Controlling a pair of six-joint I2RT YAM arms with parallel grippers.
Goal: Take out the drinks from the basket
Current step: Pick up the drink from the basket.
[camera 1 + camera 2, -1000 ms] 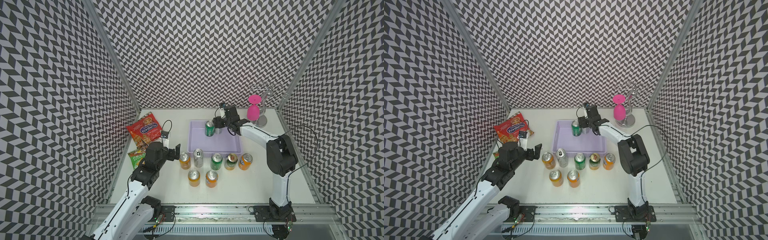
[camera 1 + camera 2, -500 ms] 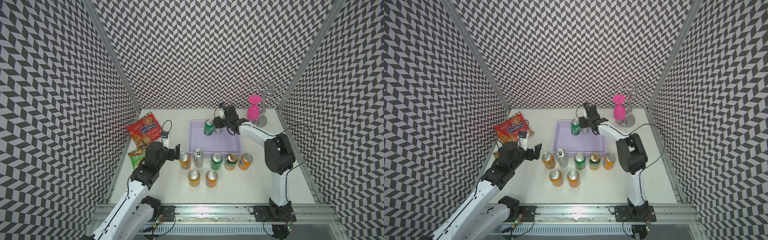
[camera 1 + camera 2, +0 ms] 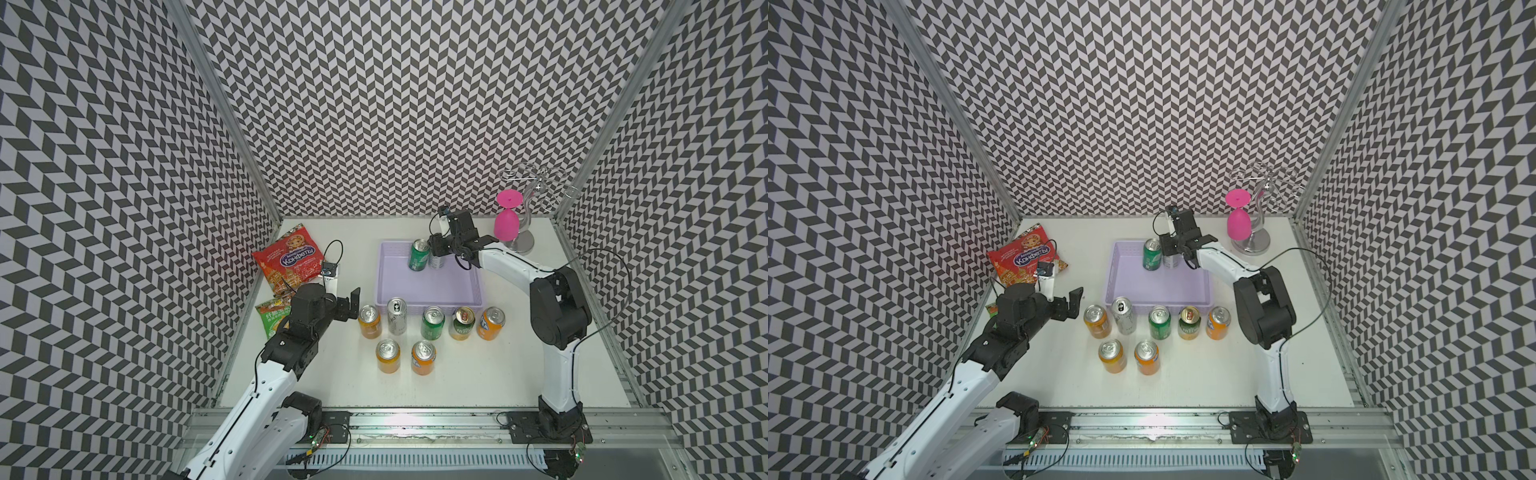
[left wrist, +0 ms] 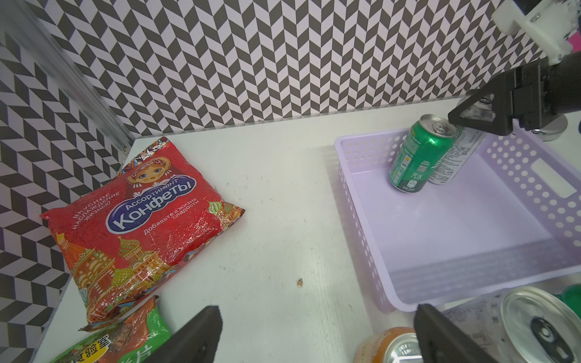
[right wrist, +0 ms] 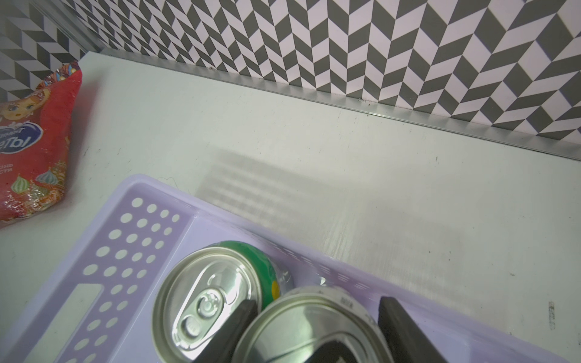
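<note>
The left arm is reaching forward, high over the table, its left gripper spreading wide. The right arm is stretching far out, wrist tipping downward, the right gripper clamping a silver can (one finger pressing each side of the rim).

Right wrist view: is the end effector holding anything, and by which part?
The right end effector grips the silver-white can by its upper side wall, just below the rim, one finger on each side.
</note>
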